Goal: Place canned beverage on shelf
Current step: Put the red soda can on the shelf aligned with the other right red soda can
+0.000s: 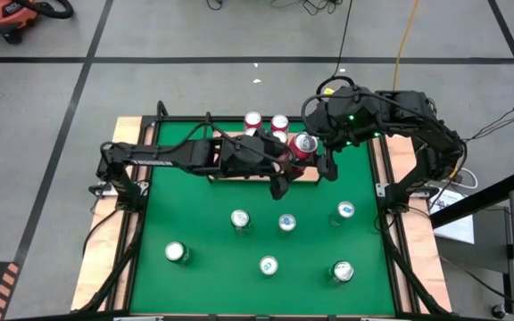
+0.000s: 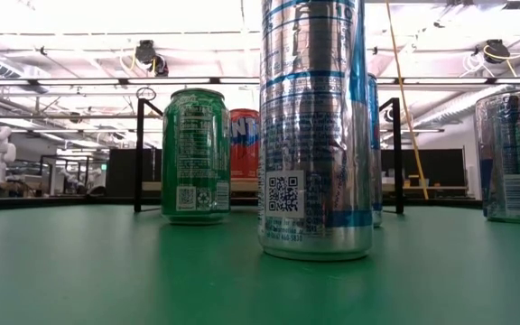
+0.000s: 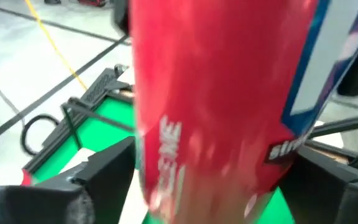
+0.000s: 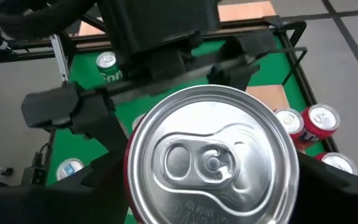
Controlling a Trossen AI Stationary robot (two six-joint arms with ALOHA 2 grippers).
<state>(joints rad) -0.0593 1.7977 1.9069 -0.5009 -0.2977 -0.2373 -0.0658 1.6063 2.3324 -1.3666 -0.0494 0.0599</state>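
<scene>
Green mat (image 1: pixel 203 223) on wooden tabletop (image 1: pixel 105 234); red vacuum (image 1: pixel 12 13) on floor.

Glossy metal can (image 4: pixel 211 158); matt green mat (image 1: pixel 203 223); wooden tabletop (image 1: pixel 418 250).

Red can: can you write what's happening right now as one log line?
red can | between left gripper and right gripper | above shelf | handover

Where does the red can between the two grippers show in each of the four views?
High view: red can upper middle, over the shelf.
Low view: cannot tell; a red can far behind may be another.
Left wrist view: fills the picture.
Right wrist view: its lid, centre.
Shared landmark: green mat.
</scene>
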